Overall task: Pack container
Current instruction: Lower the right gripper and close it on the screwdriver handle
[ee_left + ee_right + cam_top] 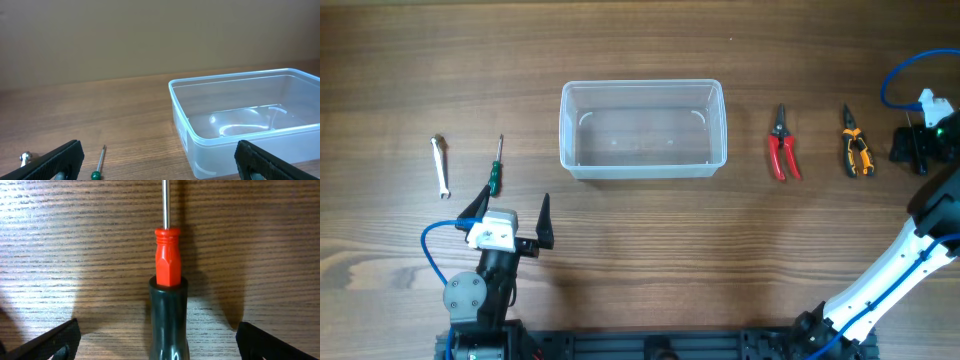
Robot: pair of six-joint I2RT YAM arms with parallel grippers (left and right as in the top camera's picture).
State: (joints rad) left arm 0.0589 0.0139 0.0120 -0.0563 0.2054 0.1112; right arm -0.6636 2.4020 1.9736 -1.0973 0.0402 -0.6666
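Observation:
The clear plastic container [642, 172] stands empty at the table's middle; it also shows at the right of the left wrist view [200, 145]. My left gripper [510, 210] is open and empty in front of the container's left end, with its fingers [160, 165] wide apart. My right gripper [921, 150] is at the far right, open. In the right wrist view its fingers [157, 330] straddle the black-and-red handle of a screwdriver [167, 265] lying on the wood, without touching it. The gripper partly hides that screwdriver in the overhead view.
A silver wrench [440, 165] and a green-handled screwdriver [495, 172] lie left of the container; both show in the left wrist view, wrench [25, 157] and screwdriver [100, 160]. Red-handled pliers [782, 152] and orange-black pliers [855, 150] lie right of it.

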